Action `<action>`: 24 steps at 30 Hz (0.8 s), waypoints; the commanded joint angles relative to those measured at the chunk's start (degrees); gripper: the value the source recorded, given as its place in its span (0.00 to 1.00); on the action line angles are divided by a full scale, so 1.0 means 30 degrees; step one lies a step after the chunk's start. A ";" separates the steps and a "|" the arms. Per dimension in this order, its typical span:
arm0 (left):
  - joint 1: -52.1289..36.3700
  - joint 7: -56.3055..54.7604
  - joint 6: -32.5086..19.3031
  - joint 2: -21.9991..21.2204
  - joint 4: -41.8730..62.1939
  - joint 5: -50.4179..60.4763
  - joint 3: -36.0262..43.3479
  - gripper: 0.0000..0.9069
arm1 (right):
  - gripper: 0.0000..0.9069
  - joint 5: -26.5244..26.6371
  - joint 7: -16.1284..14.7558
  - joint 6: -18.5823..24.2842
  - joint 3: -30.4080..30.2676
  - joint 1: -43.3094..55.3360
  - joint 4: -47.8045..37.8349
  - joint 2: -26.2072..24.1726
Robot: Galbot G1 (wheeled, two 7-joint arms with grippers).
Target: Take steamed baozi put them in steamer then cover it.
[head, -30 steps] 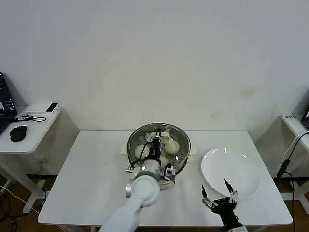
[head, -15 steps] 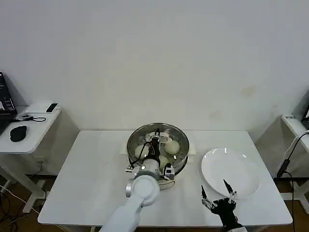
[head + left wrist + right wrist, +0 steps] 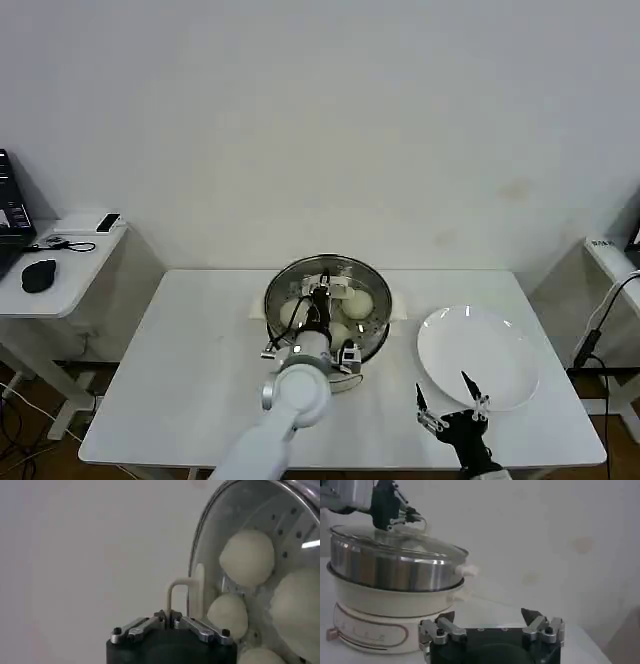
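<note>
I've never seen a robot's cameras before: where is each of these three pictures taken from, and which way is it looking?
Head view: from the robot's head, down at the white table; both arms show.
Left wrist view: on the left arm, over the cover; left gripper jaws shut on its handle.
Right wrist view: low by the plate, facing sideways; right gripper jaws open.
All three share the steamer.

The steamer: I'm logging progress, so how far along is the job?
Done: the baozi lie on the tray inside the steamer, and the white plate is bare. In hand: the glass cover sits on the steamer's rim, with the left gripper shut on its handle. Left: letting go and pulling away. The right gripper waits open by the plate.
</note>
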 commanded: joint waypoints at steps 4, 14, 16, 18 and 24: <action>0.0278 -0.0091 0.0018 0.0014 -0.0584 -0.0142 0.0013 1.00 | 1.00 -0.0025 -0.0019 -0.0015 -0.0097 -0.0001 -0.0034 0.0013; 0.1404 -0.0013 0.0089 0.0758 -0.3294 -0.0702 0.0073 1.00 | 1.00 -0.0141 0.0060 -0.0203 -0.0317 -0.0023 -0.0134 0.0011; 0.1887 -0.0097 0.0017 0.1114 -0.3904 -0.0853 0.0074 1.00 | 1.00 -0.0144 0.0096 -0.0222 -0.0322 -0.0030 -0.0159 0.0046; 0.2413 -0.0166 -0.0077 0.1578 -0.4514 -0.0855 0.0011 1.00 | 1.00 -0.0127 0.0139 -0.0212 -0.0293 -0.0046 -0.0188 0.0040; 0.4206 -0.0710 -0.0399 0.2897 -0.6973 -0.2147 -0.1115 1.00 | 1.00 -0.0061 0.0227 -0.0299 -0.0191 -0.0070 -0.0179 -0.0042</action>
